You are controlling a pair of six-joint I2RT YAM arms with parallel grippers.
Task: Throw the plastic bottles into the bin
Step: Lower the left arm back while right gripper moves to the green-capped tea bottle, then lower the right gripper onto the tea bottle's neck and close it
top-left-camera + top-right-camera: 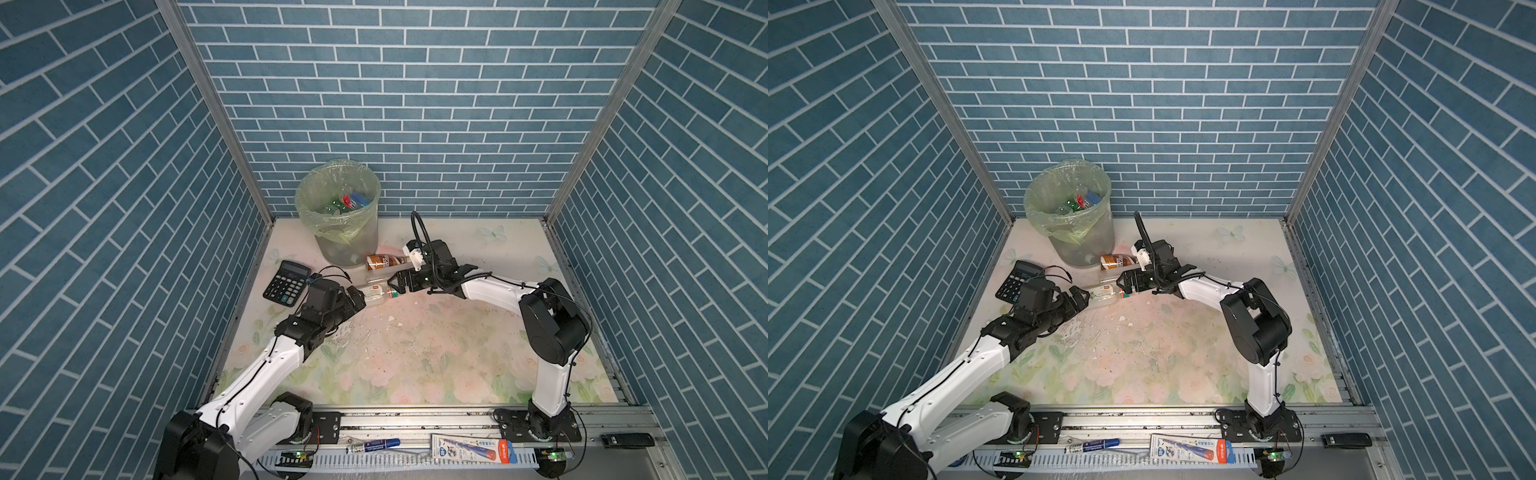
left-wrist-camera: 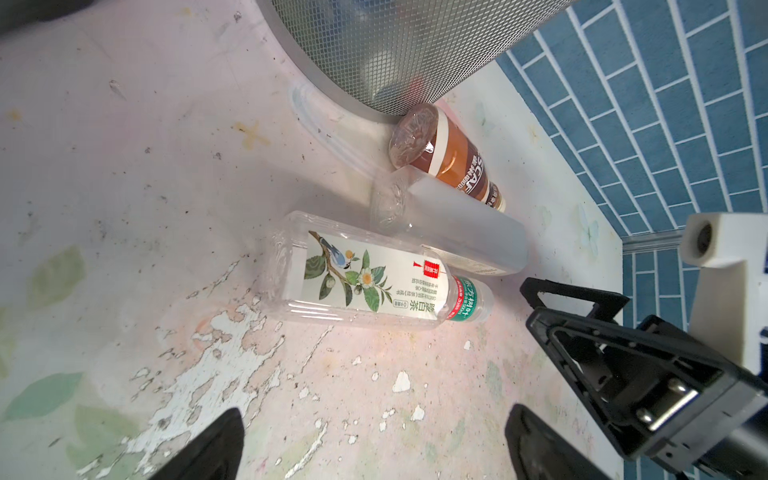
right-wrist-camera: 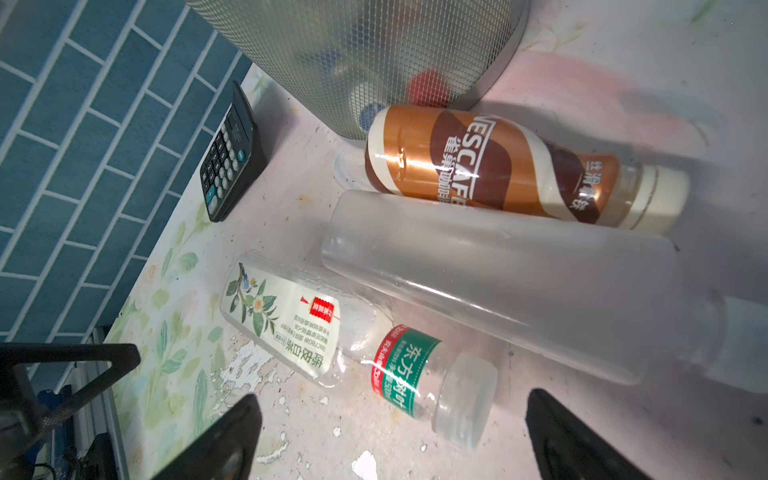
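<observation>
Three left: tea bottle (image 2: 374,286), frosted bottle (image 2: 457,230), brown bottle (image 2: 451,166), on the surface (image 1: 415,353) beside bin (image 1: 359,245).
Done: several bottles (image 1: 343,203) inside bin.
Left end effector (image 1: 360,298): open, empty.
Right end effector (image 1: 394,284): open, empty.

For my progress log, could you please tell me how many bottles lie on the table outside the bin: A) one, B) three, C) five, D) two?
B: a brown-wrapped bottle, a frosted bottle and a leaf-label bottle lie side by side beside the bin.
</observation>
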